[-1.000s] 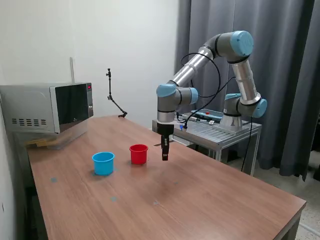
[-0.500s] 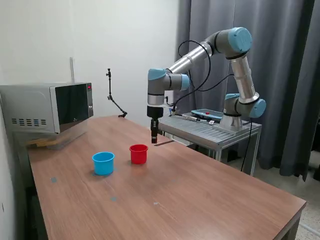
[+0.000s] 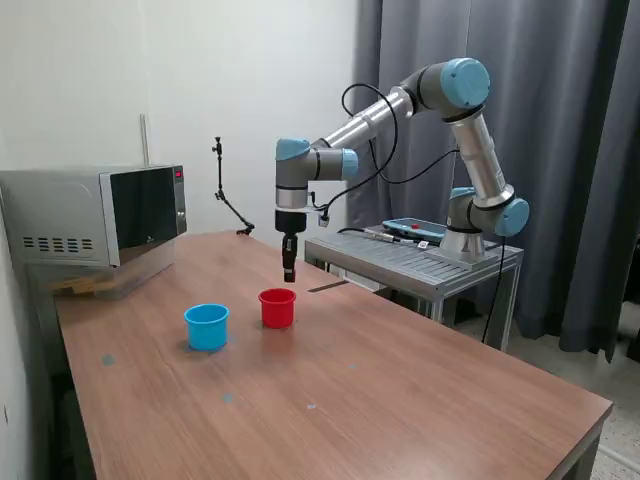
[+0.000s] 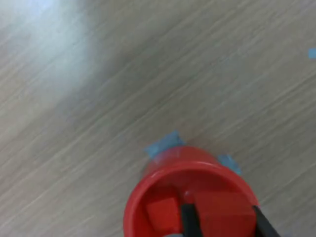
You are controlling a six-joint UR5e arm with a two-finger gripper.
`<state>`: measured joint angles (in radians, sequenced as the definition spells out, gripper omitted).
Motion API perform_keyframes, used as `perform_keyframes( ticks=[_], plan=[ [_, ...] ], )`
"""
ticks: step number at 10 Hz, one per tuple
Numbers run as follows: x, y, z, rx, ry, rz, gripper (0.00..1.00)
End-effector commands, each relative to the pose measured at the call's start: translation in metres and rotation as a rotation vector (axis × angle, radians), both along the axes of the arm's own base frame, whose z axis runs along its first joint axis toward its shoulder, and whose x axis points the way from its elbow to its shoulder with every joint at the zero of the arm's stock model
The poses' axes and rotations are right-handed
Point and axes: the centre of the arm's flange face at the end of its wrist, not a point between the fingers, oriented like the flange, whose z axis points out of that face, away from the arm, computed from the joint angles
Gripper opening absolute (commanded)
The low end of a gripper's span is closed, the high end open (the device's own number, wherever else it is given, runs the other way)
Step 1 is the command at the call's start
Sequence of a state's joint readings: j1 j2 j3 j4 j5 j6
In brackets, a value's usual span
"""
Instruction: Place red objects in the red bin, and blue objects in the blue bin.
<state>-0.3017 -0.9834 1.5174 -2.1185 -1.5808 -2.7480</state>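
Note:
The red bin (image 3: 277, 307) stands on the table, with the blue bin (image 3: 206, 326) on the exterior view's left of it. My gripper (image 3: 289, 272) hangs just above the red bin's far rim. In the wrist view the red bin (image 4: 148, 187) lies right under the gripper (image 4: 224, 224), and one red cube (image 4: 162, 215) lies inside it. The two dark fingers (image 4: 189, 223) are shut on a second red cube (image 4: 222, 210) held over the cup's opening. No blue cubes show in either view.
A microwave (image 3: 95, 215) stands at the table's back on the exterior view's left. A metal cart (image 3: 420, 262) carrying the arm's base stands beyond the table's far edge. Small blue tape marks (image 4: 163, 144) are stuck to the table beside the red bin.
The arm has swung towards the exterior view's left and lifted, carrying the gripper from low on the right of the red bin to just above it.

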Motion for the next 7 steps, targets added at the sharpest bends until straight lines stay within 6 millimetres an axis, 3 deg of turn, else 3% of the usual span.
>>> perform_keyframes(
  ticks=[1,6,7],
  plan=[
    [-0.018,0.005,-0.019,-0.017,-0.035,0.013,0.00],
    [-0.017,0.005,-0.029,-0.022,-0.053,0.014,0.00],
    [-0.016,0.005,-0.031,-0.025,-0.063,0.010,1.00]
  ],
)
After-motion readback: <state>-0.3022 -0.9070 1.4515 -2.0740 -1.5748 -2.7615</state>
